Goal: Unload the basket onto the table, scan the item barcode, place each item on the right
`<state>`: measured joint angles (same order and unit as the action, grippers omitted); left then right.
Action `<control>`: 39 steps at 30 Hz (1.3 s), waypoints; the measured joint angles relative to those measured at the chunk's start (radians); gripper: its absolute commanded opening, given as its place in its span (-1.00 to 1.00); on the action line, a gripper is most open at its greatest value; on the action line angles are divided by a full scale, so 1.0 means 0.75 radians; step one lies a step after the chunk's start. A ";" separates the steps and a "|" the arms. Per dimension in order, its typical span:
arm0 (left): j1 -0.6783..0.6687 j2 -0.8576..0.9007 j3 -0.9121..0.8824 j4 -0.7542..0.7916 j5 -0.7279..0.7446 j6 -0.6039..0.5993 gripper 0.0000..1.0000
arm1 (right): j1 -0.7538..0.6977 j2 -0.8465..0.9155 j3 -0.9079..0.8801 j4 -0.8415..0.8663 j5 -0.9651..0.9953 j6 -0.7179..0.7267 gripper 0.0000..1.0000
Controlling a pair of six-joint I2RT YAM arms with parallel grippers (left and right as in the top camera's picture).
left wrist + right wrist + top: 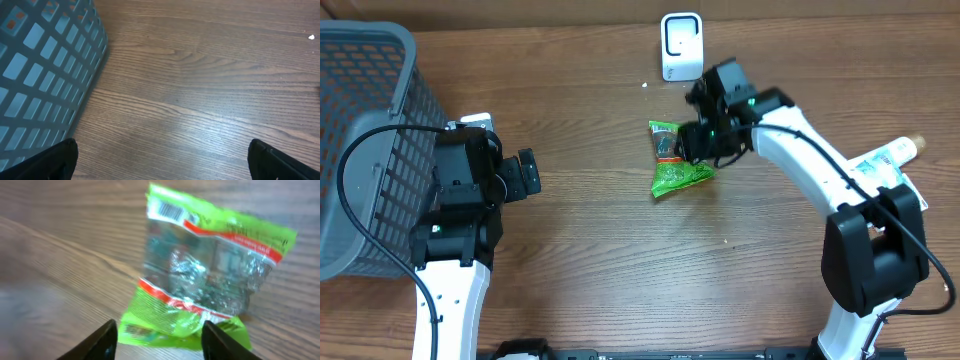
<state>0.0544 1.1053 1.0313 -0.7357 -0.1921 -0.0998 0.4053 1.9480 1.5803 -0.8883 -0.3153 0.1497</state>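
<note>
Over the packet (210, 270), right pincer (161, 342) part-open.

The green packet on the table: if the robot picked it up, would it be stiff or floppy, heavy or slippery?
Probably floppy: the green packet looks like thin crinkled film, so it would likely sag around a pinch. Likely light for its size, since it looks puffy. Its glossy window suggests it may slip or slide when pushed.
</note>
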 measured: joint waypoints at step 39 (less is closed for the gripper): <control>0.000 0.000 0.000 -0.001 0.000 0.000 0.99 | 0.179 0.116 0.127 0.076 0.057 0.336 0.12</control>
<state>0.0544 1.1053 1.0313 -0.7364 -0.1921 -0.0998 0.5392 2.0350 1.6756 -0.8314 -0.2722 0.4015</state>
